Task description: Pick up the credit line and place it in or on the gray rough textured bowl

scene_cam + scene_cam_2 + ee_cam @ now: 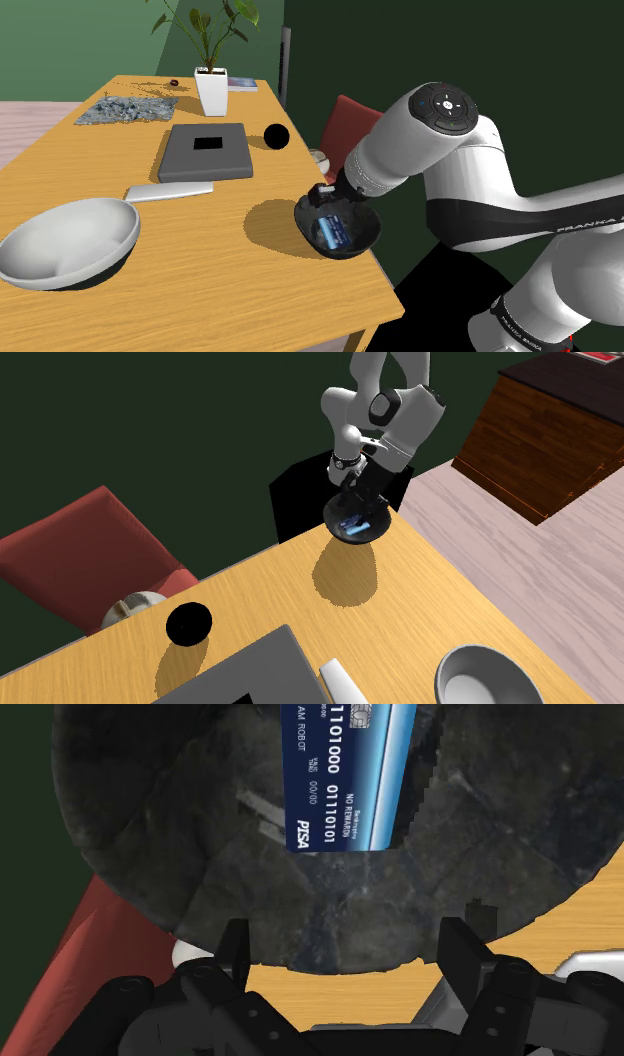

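Closest to us, the gripper [347,944] hangs over a dark bowl [480,824]. Its two black fingers [236,947] stand wide apart and clasp nothing. Just beyond them the card [345,779] lies inside that bowl, apart from the fingers. It is deep blue with a paler blue band along one side, and its white print reads "PISA", "AM ROBOT", "00/00", "NO REWARDS" and rows of ones and zeros. The bowl is dark grey, mottled and rough, and holds the card alone. In the shoulder view it sits at the edge of the wooden table [200,290] beside the stand, and the arm's white shell bears the word "FRANKA". Farther along the table we see a large pale bowl [65,243], a slim white bar [168,191] and a flat grey box [205,150] with a black square in its top. Next come a black ball [276,135] and a red chair [350,120] just off the table's side. At the far end a plant stands in a white pot [212,90], next to a mottled grey-blue mat [125,108].
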